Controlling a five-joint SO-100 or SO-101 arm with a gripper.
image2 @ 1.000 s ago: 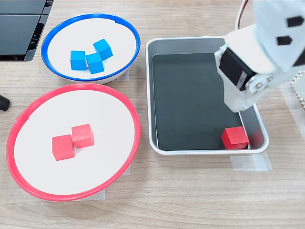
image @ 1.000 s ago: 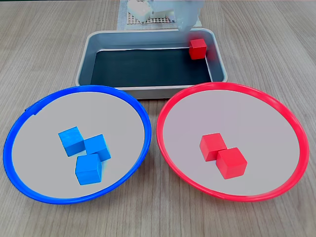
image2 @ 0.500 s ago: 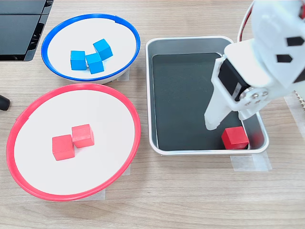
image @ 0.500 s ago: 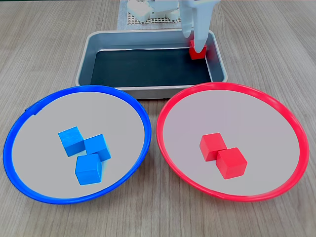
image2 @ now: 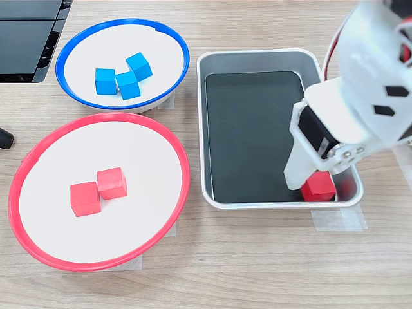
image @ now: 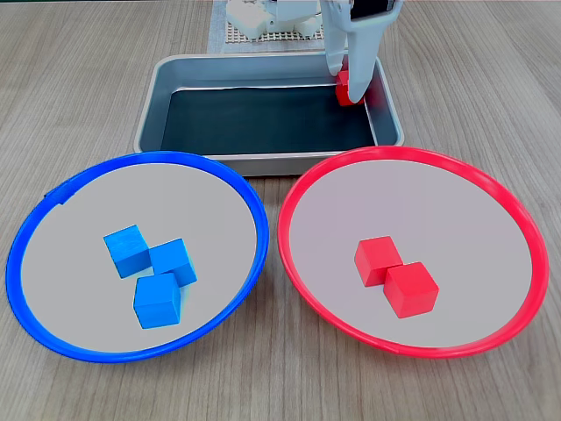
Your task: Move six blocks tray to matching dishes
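Observation:
The silver tray (image: 263, 118) (image2: 251, 129) holds one red block (image: 344, 90) (image2: 320, 188) in a corner of its dark floor. My white gripper (image: 349, 88) (image2: 312, 183) is lowered into that corner, open, with one finger on each side of the block, which rests on the floor. Three blue blocks (image: 171, 260) (image2: 127, 84) lie together in the blue-rimmed dish (image: 202, 210) (image2: 96, 48). Two red blocks (image: 410, 289) (image2: 111, 183) lie touching in the red-rimmed dish (image: 456, 219) (image2: 129, 148).
A white mesh plate (image: 263, 35) lies behind the tray under the arm's base. A dark flat device (image2: 26, 38) sits beside the blue dish. Tape strips (image2: 338, 220) hold the tray down. The tray's walls stand close around the gripper.
The gripper came down from above the tray's rim into the corner and its fingers now straddle the red block. The block and both dishes have not moved.

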